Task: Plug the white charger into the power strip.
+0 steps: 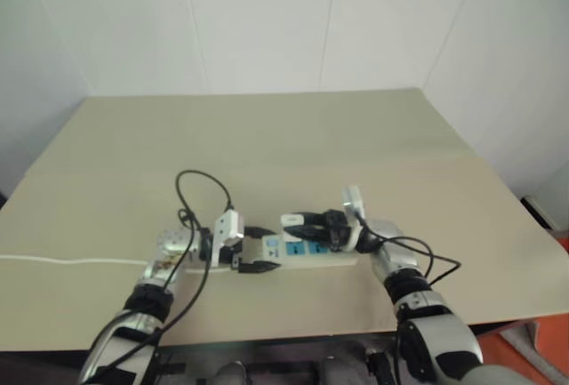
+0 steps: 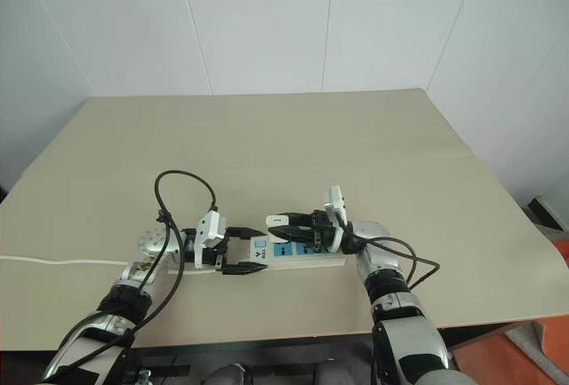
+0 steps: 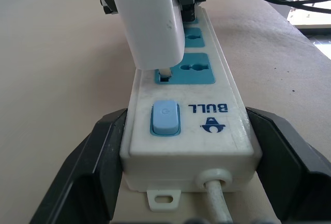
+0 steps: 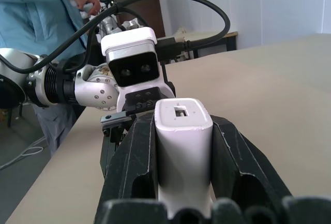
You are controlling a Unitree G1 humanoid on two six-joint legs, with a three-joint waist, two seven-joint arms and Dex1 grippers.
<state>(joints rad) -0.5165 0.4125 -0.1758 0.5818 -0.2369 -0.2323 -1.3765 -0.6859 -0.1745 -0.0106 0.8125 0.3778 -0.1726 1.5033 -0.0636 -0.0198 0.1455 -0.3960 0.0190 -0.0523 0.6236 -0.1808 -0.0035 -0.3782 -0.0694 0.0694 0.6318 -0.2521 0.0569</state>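
On the table (image 2: 373, 136), the left pincer (image 2: 242, 249) is spread around the strip's (image 2: 307, 260) switch end, one finger on each side. The right pincer (image 2: 283, 228) pinches the charger (image 3: 147, 19), whose prongs are at the socket just beside the switch (image 3: 165, 118), not yet pushed in.

The white charger (image 3: 150, 22) is held with a prong at the power strip's (image 3: 191, 131) end socket, not yet plugged in, black fingers (image 3: 88, 172) flanking the strip.
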